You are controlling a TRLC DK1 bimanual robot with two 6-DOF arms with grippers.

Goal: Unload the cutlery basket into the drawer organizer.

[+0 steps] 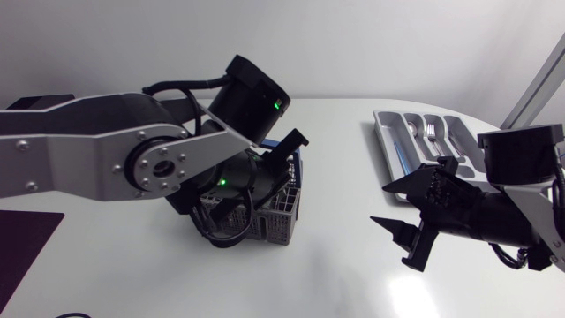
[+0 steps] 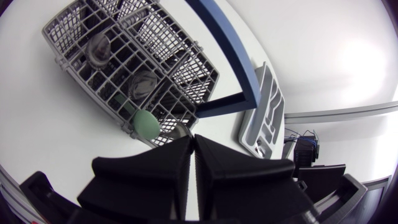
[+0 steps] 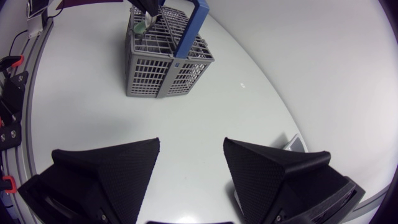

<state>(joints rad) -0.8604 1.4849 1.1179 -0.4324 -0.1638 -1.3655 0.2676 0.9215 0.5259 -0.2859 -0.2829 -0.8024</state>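
A smooth white tabletop with a rounded edge [image 1: 335, 177] spreads across the overhead view, with a soft patch of glare at its lower right. At the lower left lies 1 flat, dark maroon rectangular panel [image 1: 25, 247], partly cut off by the view's edge.

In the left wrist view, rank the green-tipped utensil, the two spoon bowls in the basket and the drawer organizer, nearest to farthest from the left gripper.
1. Green-tipped utensil, just ahead of the left gripper.
2. Nearer spoon bowl, in the middle of the basket.
3. Farther spoon bowl, toward the basket's far corner.
4. Drawer organizer, off to the side beyond the basket.
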